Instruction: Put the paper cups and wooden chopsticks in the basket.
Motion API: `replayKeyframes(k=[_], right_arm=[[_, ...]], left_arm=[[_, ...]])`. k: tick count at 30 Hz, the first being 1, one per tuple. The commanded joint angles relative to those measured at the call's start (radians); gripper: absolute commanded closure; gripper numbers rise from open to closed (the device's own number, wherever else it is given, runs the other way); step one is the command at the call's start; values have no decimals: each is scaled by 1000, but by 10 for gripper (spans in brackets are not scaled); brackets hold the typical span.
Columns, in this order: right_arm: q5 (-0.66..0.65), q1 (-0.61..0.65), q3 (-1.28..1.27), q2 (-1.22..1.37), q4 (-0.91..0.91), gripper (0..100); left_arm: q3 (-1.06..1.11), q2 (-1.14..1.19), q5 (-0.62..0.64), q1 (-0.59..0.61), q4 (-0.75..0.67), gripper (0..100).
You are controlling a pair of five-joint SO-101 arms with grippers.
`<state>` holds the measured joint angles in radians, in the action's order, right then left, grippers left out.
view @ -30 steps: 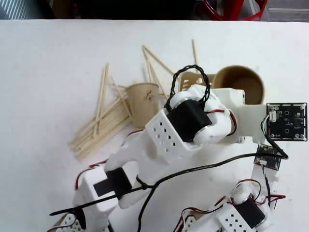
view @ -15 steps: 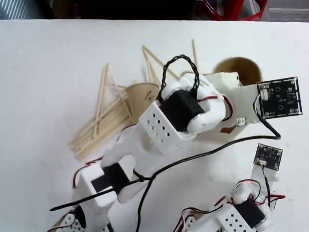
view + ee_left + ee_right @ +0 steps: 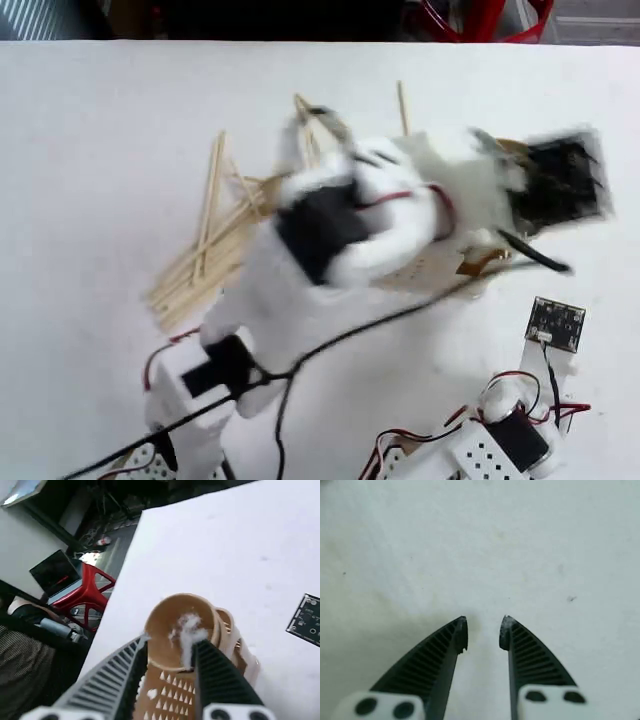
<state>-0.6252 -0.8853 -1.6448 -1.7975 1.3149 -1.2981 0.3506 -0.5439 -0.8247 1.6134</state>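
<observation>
My left tool [image 3: 169, 642] is spread astride the rim of a paper cup [image 3: 172, 617], one side apparently inside it. The cup sits tilted just above the basket [image 3: 246, 661]. My right tool [image 3: 483, 630] hangs slightly parted over the table [image 3: 530, 540]. The wooden chopsticks [image 3: 205, 250] lie heaped on the table, outside the basket.

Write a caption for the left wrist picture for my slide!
Left gripper, fingers apart, at the rim of a paper cup over the tan basket on a white table.
</observation>
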Motion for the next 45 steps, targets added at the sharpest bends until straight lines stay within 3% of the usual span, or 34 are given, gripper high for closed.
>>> replayKeyframes(k=[1, 6, 9, 12, 15, 18, 22, 26, 31, 36, 40, 45], right_arm=[[-5, 2, 9, -5, -19, 875], [-5, 2, 23, -5, -28, 875], [5, 2, 80, -5, -81, 875], [5, 2, 198, -5, -143, 875], [3, 51, 356, 1, -128, 875], [3, 185, 519, 4, -12, 875], [23, 338, 806, 114, 134, 875], [163, 506, 1152, 444, 171, 875], [311, 920, 1628, 990, 331, 875], [516, 1343, 1978, 1481, 394, 875], [646, 1504, 2148, 1796, 394, 875], [787, 1524, 2352, 2083, 390, 759]], left_arm=[[-187, -107, 124, 225, 153, 854], [-72, -127, 330, 657, 180, 854], [158, -128, 334, 835, 180, 854], [450, -130, 293, 931, 172, 854], [732, -124, 287, 995, 109, 850], [977, -134, 302, 1053, -68, 849], [1208, -124, 462, 1142, -288, 849], [1398, -128, 617, 1162, -442, 849], [1461, -117, 687, 1254, -563, 849], [1481, -90, 695, 1271, -641, 849], [1471, -61, 694, 1271, -651, 849], [1471, -61, 694, 1271, -651, 849]])
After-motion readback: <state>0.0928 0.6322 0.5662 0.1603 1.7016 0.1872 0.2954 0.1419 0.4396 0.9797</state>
